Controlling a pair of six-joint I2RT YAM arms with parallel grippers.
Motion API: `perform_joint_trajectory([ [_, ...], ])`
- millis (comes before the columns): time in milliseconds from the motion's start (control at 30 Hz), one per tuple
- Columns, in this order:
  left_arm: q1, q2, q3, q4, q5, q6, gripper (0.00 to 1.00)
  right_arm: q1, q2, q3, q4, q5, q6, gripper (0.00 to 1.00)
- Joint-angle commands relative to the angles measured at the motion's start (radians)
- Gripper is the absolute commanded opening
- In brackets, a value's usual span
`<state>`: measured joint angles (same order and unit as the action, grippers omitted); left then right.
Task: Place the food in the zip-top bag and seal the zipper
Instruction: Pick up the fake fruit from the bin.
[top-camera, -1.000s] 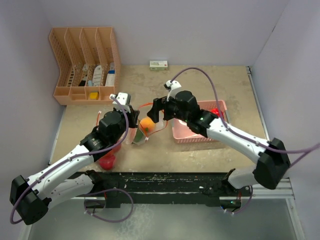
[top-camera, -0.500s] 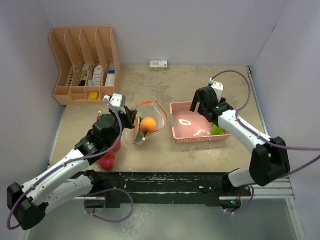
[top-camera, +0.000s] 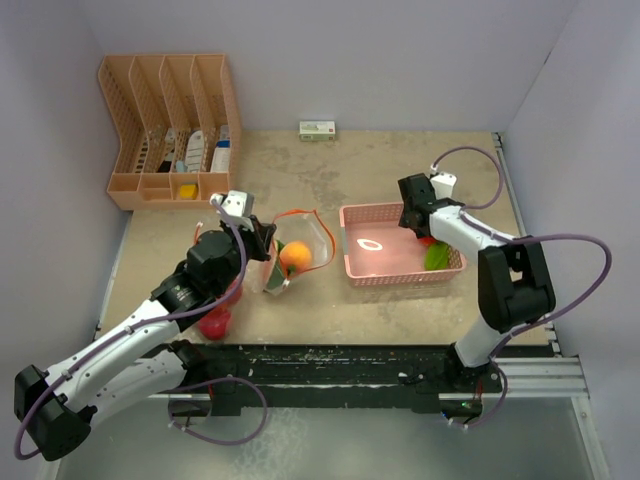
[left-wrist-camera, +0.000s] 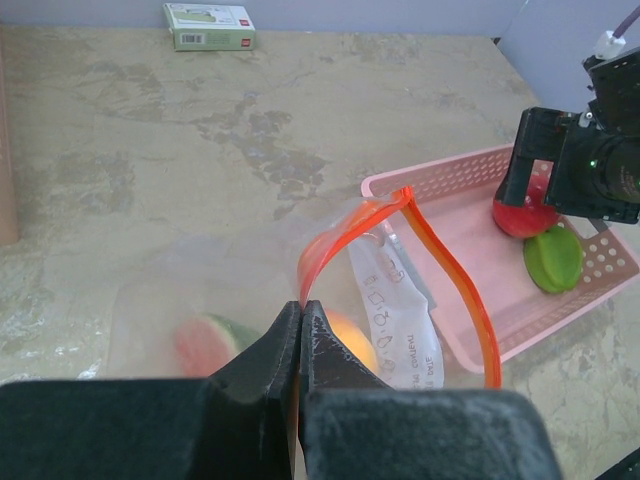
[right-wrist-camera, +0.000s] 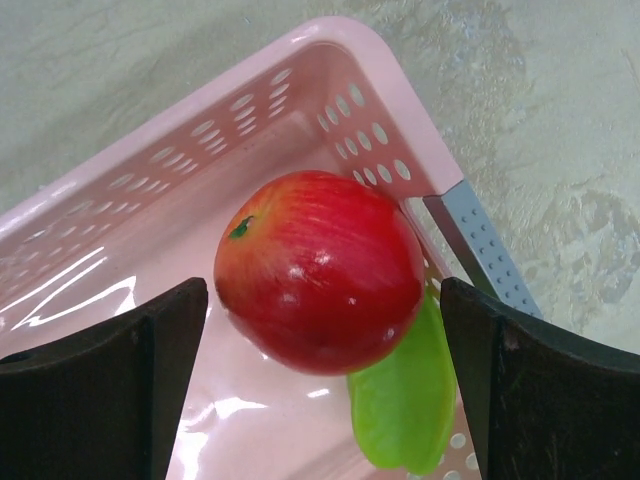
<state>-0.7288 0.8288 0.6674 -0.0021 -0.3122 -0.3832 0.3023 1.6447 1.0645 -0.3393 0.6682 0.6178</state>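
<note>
Food pieces are lying in three places across the table (top-camera: 350, 165). At far left, a peach slotted rack (top-camera: 165, 120) holding small packets is standing against the back corner. Near the front edge, a red apple (top-camera: 213, 323) is resting on the table, partly hidden under the left arm. The left gripper (left-wrist-camera: 301, 315) is pinching the near rim of the zip-top bag (left-wrist-camera: 400, 300) with its jaws pressed fully together, holding the mouth up. The bag's orange-red zipper strip (left-wrist-camera: 445, 275) is standing open in a loop. Inside the clear bag, an orange fruit (top-camera: 293, 256) and a red-and-green slice (left-wrist-camera: 205, 340) are lying side by side. At the back wall, a small white-and-green box (top-camera: 317, 128) is sitting well apart from everything else. Just to the right of the bag, a pink perforated basket (right-wrist-camera: 330, 80) is resting on the table. In its right end, a second red apple (right-wrist-camera: 320, 285) is leaning partly on a flat green piece (right-wrist-camera: 405, 400). The right gripper (right-wrist-camera: 320, 330) is hovering over this apple with its jaws spread wide, one finger on each side, gripping nothing.
</note>
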Motion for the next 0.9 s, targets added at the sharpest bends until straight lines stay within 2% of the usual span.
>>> perform_joint_trajectory([
  [0, -0.004, -0.005, 0.009, 0.053, 0.024, -0.005, 0.00, -0.017, 0.029, 0.031, 0.048, 0.026, -0.026, 0.99],
  [167, -0.004, -0.017, 0.009, 0.036, 0.013, -0.006, 0.00, -0.017, 0.045, 0.002, 0.095, -0.108, -0.037, 1.00],
  [200, -0.004, -0.020, 0.011, 0.033, 0.012, -0.006, 0.00, -0.017, 0.041, -0.010, 0.106, -0.126, -0.040, 0.96],
  [333, -0.004, -0.019, 0.010, 0.025, 0.011, -0.008, 0.00, -0.017, 0.008, -0.048, 0.132, -0.171, -0.056, 0.78],
  [533, -0.004, -0.009, 0.011, 0.023, 0.004, -0.010, 0.00, -0.015, -0.086, -0.120, 0.167, -0.227, -0.083, 0.42],
  [600, -0.004, -0.004, 0.013, 0.022, 0.000, -0.010, 0.00, -0.014, -0.136, -0.137, 0.176, -0.266, -0.090, 0.33],
  [733, -0.003, 0.002, 0.018, 0.017, -0.010, -0.005, 0.00, 0.030, -0.273, -0.164, 0.188, -0.378, -0.109, 0.26],
  [867, -0.004, 0.012, 0.024, 0.013, -0.017, -0.001, 0.00, 0.194, -0.410, -0.136, 0.205, -0.440, -0.130, 0.25],
])
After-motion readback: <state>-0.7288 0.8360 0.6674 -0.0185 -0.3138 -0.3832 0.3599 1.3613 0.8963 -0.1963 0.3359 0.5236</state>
